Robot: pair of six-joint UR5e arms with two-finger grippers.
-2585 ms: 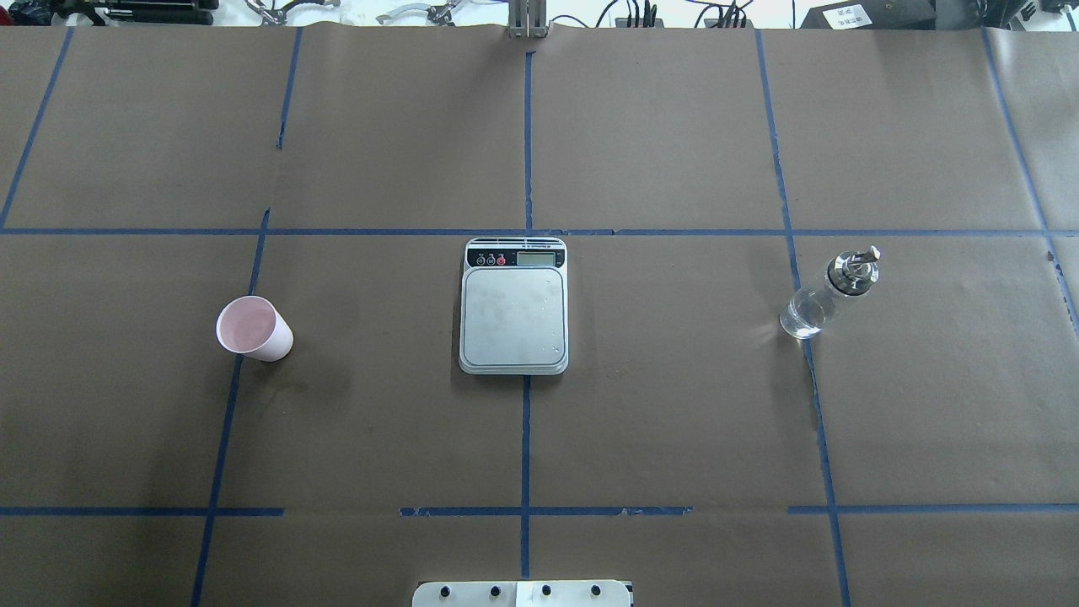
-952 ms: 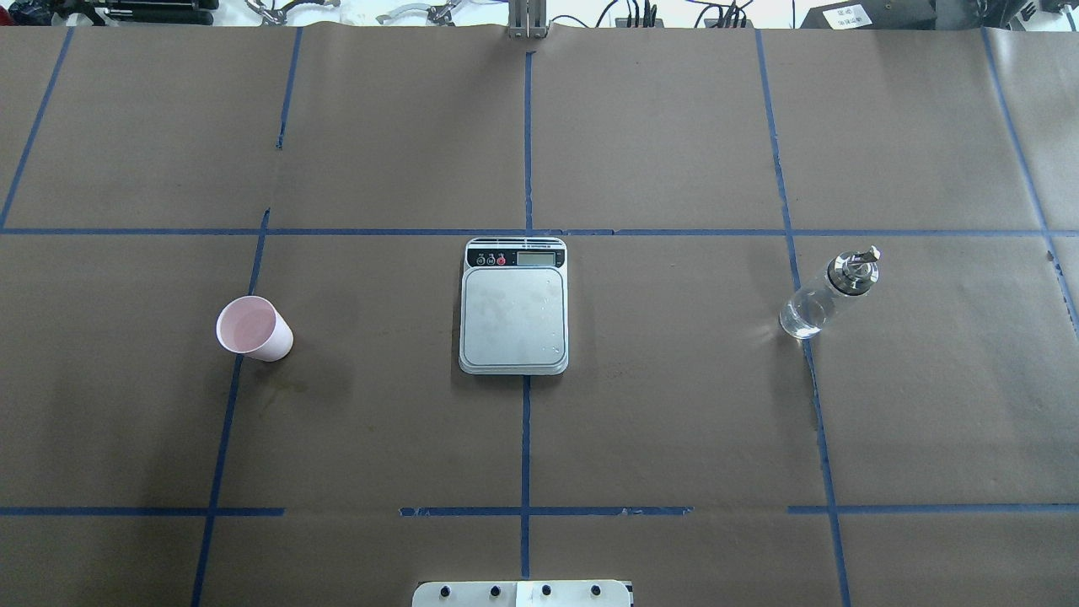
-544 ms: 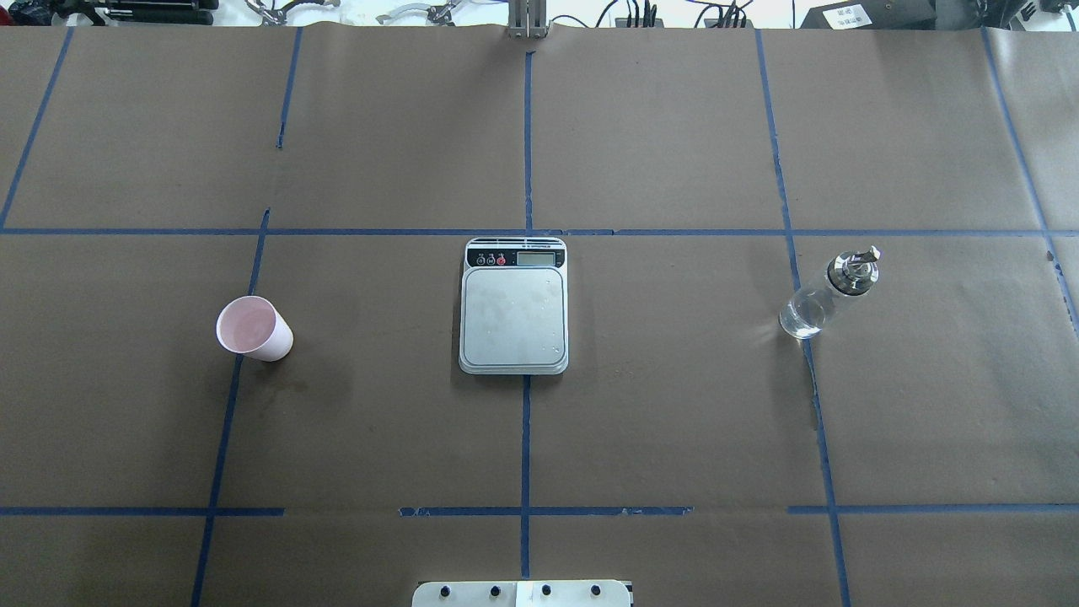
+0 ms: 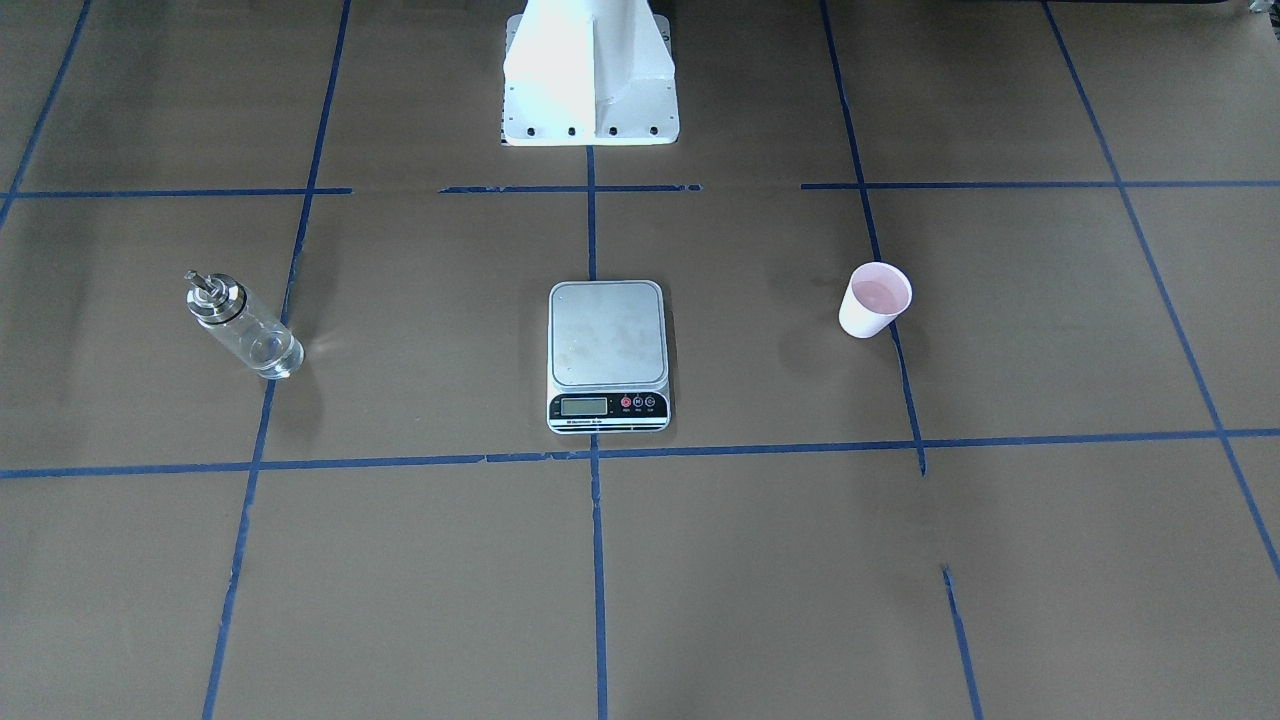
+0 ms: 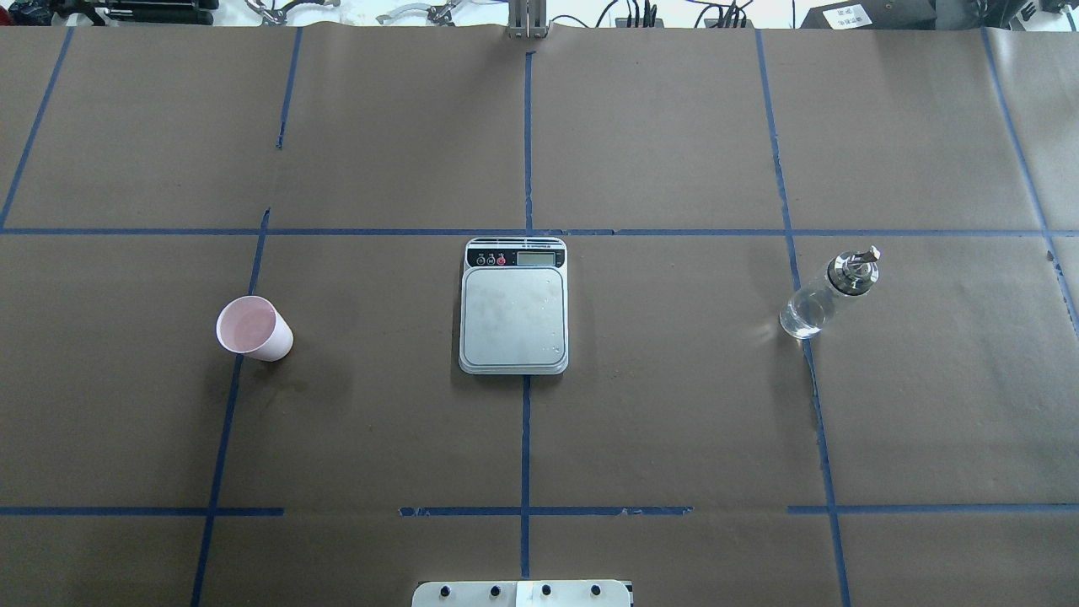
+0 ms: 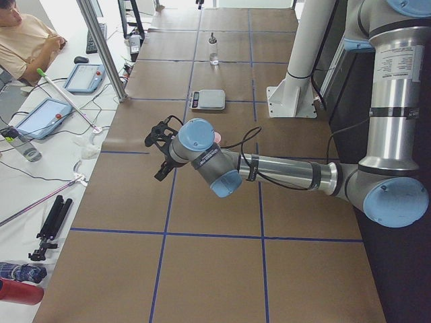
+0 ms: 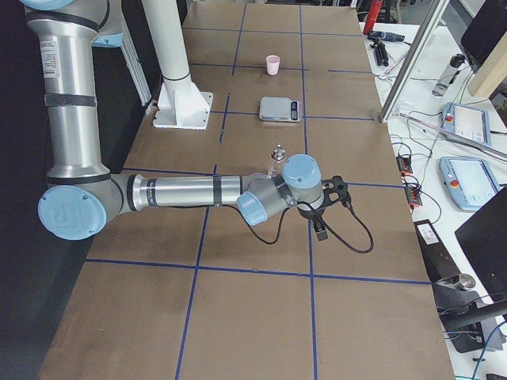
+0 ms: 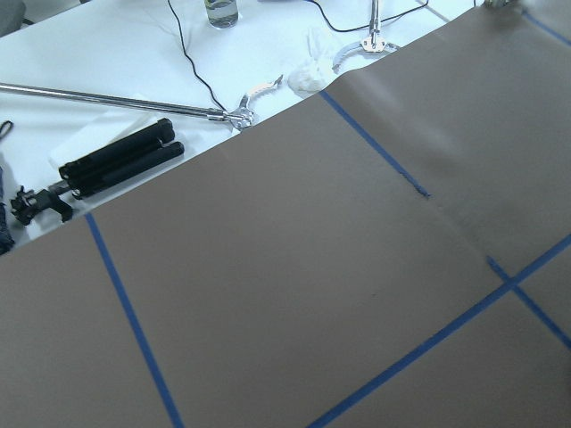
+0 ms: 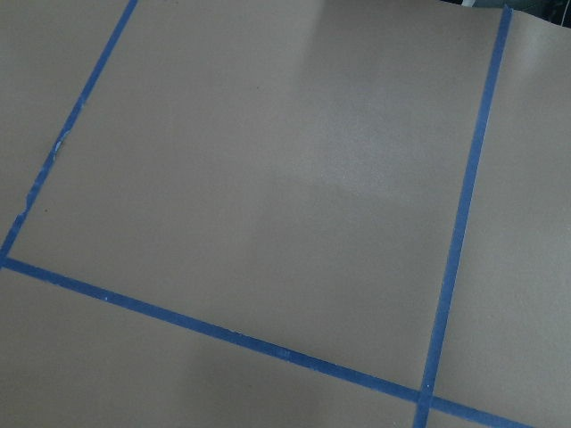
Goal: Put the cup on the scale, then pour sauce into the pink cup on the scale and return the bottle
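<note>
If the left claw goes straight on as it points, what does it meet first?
Probably the bare brown table paper; the left claw has only that at the centre of its wrist view.

My brown-papered counter [image 5: 674,421], gridded with blue tape [image 5: 525,438], bears the scale [image 5: 513,316] centrally, the cup [image 5: 253,329] at my left, the bottle [image 5: 822,299] at my right.

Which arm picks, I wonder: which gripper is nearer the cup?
Left. The left gripper hovers beyond the cup, away from the scale; the right gripper hovers beyond the bottle, opposite.
</note>
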